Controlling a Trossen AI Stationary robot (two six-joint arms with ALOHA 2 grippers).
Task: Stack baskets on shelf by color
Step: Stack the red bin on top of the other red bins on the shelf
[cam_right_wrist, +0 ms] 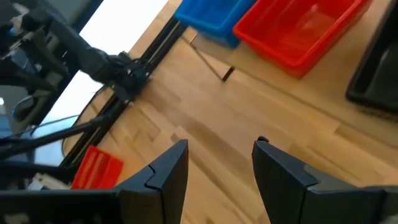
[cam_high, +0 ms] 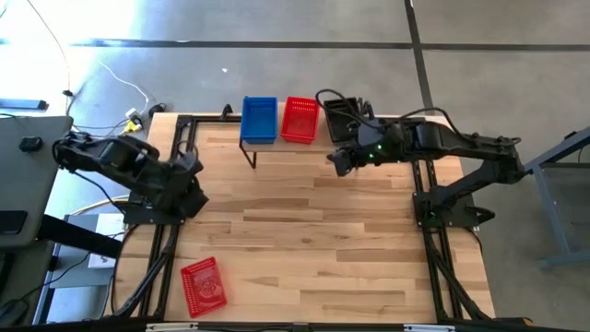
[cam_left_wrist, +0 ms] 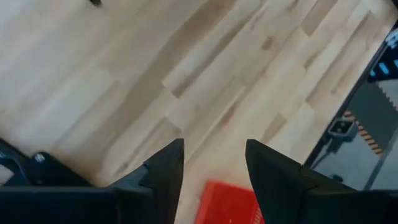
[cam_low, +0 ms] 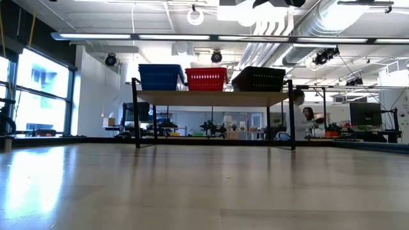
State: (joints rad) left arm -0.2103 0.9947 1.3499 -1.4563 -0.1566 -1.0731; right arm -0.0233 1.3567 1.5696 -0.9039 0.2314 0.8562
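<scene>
The shelf stands at the table's far edge on thin black legs. On its board rest, side by side, a blue basket, a red basket and a black basket; the black one is partly hidden under my right arm in the high view. A single red basket lies on the table near the front left corner. My left gripper hangs open above the table's left side, with that red basket showing beyond its fingers. My right gripper is open in the air just in front of the shelf's right half, holding nothing.
Bare wooden tabletop stretches between the shelf and the front edge. Black frame rails run along the table's left and right sides. Beyond the table a person stands in the room.
</scene>
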